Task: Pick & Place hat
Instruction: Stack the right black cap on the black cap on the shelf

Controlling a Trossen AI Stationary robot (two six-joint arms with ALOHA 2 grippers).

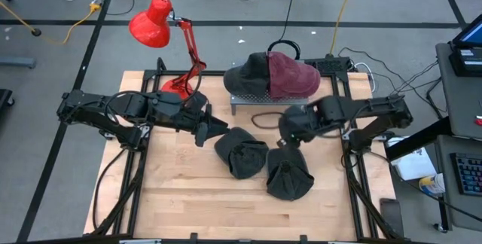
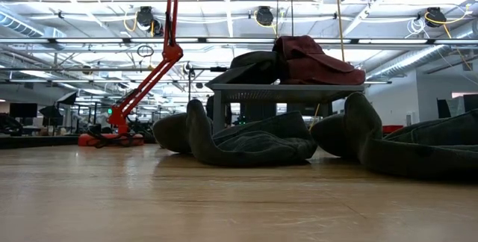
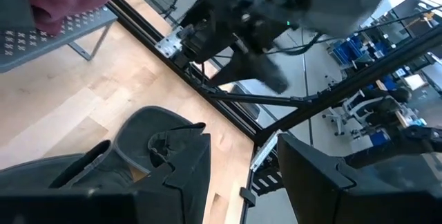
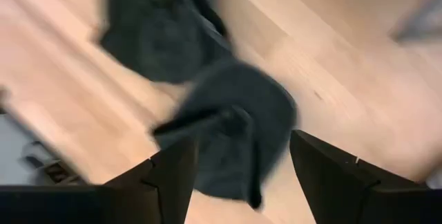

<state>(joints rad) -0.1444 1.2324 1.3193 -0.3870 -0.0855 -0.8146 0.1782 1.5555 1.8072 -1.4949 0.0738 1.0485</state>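
Two dark caps lie on the wooden table: one near the middle point(image 1: 241, 152) point(image 2: 246, 139), one nearer the front right point(image 1: 288, 175) point(image 2: 407, 146) point(image 4: 235, 124). A dark cap point(image 1: 248, 71) and a maroon cap point(image 1: 292, 76) point(image 2: 314, 61) rest on a small metal rack point(image 1: 260, 101). My left gripper point(image 1: 209, 127) point(image 3: 245, 182) is open, just left of the middle cap and clear of it. My right gripper point(image 1: 290, 140) point(image 4: 242, 172) is open and hovers above the front right cap, which shows between its fingers in the right wrist view.
A red desk lamp point(image 1: 162, 29) stands at the table's far left corner, its base point(image 2: 112, 137) behind my left arm. The rack sits at the far middle. Bare wood point(image 1: 188, 199) stretches along the near edge. Cables and a black frame border the table.
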